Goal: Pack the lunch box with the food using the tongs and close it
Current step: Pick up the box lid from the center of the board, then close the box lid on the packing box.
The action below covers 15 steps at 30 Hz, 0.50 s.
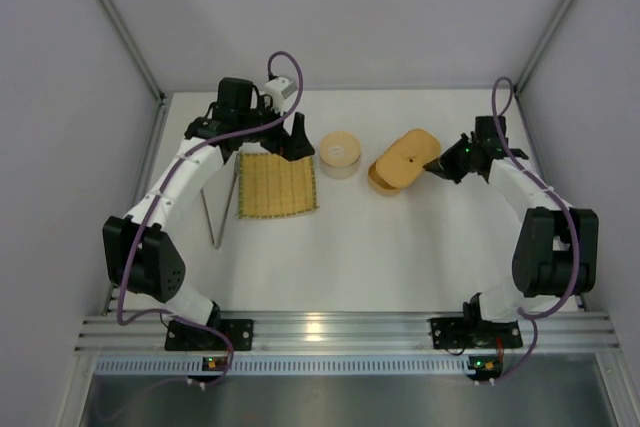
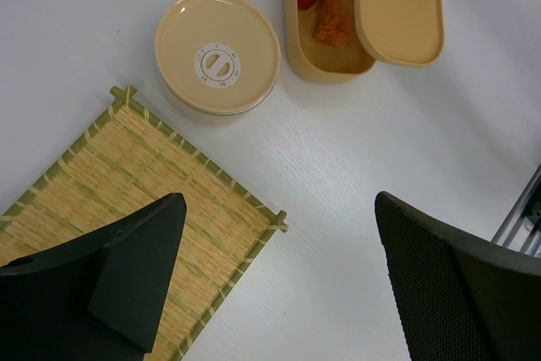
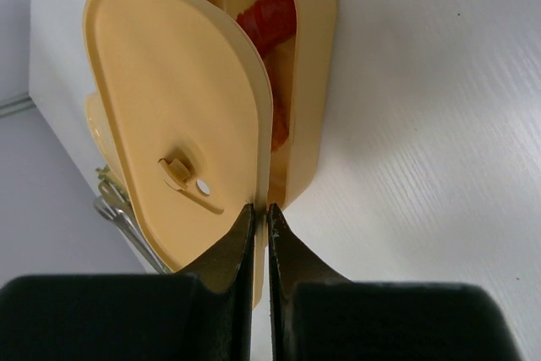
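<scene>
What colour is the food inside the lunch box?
Red and orange food, clearest in the left wrist view.

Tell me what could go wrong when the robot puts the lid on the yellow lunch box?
1. The right fingers pinch only the thin edge of the lid, so it might slip or twist loose.
2. The lid covers just part of the lunch box and sits off to one side. Pressed down like this, it could close crooked or push the box away.
3. The red-orange food lies close under the lid and might get squashed.
</scene>
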Each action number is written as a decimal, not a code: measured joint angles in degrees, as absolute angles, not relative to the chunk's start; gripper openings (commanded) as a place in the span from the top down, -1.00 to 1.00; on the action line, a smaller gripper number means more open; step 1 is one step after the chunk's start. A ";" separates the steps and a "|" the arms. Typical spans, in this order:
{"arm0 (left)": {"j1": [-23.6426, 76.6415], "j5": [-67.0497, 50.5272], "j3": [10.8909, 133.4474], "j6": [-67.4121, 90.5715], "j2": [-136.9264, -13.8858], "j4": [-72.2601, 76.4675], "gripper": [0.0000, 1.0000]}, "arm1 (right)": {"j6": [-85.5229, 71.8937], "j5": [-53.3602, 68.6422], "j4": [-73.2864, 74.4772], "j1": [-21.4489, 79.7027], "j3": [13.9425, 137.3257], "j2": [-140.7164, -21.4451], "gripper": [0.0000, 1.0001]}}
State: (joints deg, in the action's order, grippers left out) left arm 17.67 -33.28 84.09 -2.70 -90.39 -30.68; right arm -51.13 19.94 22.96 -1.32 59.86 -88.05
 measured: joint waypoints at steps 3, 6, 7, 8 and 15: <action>17.67 -33.15 83.74 -2.66 -90.39 -30.30 -0.96 | -52.84 18.90 21.63 -1.32 60.01 -88.44 1.00; 17.67 -33.12 83.18 -2.66 -90.39 -29.93 -0.96 | -54.08 17.89 20.99 -1.32 60.03 -89.65 1.00; 17.67 -33.12 82.91 -2.63 -90.39 -29.91 -0.97 | -54.30 17.43 20.75 -1.32 60.03 -90.00 1.00; 17.67 -33.08 82.61 -2.50 -90.37 -29.89 -0.97 | -54.52 17.02 20.49 -1.30 60.03 -90.32 1.00; 17.67 -32.71 80.68 -1.58 -90.37 -28.97 -0.96 | -54.68 15.84 18.59 -1.26 60.14 -94.21 1.00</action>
State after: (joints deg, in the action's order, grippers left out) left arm 17.67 -32.71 80.68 -1.58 -90.37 -28.97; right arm -54.68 15.84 18.59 -1.26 60.14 -94.21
